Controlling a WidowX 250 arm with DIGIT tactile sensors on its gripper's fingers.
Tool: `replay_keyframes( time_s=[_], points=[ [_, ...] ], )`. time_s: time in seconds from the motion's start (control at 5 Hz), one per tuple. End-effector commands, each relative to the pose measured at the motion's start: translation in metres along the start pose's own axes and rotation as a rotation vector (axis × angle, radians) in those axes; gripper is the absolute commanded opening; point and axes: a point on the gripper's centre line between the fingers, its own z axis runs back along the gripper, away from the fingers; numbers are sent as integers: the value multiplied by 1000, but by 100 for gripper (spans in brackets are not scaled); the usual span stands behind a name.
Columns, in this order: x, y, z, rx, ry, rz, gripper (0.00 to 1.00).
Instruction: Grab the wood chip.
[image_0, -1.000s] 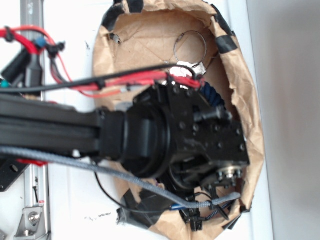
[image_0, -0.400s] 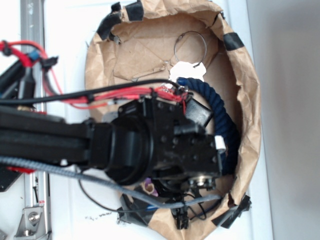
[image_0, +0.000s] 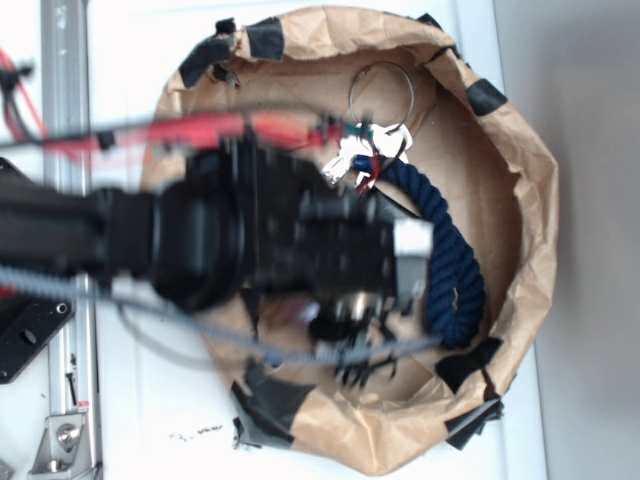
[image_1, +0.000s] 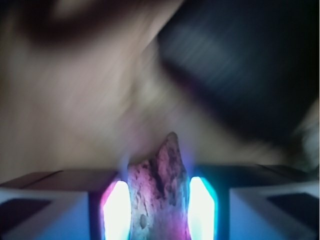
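Wrist view: chip (image_1: 159, 192) clamped between the 2 pads (image_1: 117, 210) of the gripper (image_1: 159, 210), long axis running straight out from the jaws, tapered tip pointing away from the gripper, butt end down out of frame. Chip surface rough, knobbly, pitted, with a dark crack along it; pads glow white-cyan each side, touching it. Beyond the tip: blurred tan paper and a dark blurred mass, upper right. Exterior view: arm (image_0: 200, 245) blurred, over a crumpled brown paper bowl (image_0: 520, 200) with black tape patches on the rim. In the bowl: thick navy twisted rope (image_0: 445, 250) curving just beside the gripper's far side, keys (image_0: 360, 155) on a thin wire ring (image_0: 381, 92) beyond the arm's upper edge. Chip itself hidden under the arm in this view. Bowl sits on a white table (image_0: 130, 420).
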Motion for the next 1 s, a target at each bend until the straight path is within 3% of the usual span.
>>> replay_keyframes(
  time_s=[0.0,0.2,0.4,0.6,0.8],
  points=[
    [17,0,44,-67,-162,-6,0],
    [16,-5,69,-75,-207,-48,0],
    [15,-6,101,9,-220,-93,0],
    [16,2,126,5,-231,-113,0],
    [16,5,119,18,-226,-104,0]
  ],
)
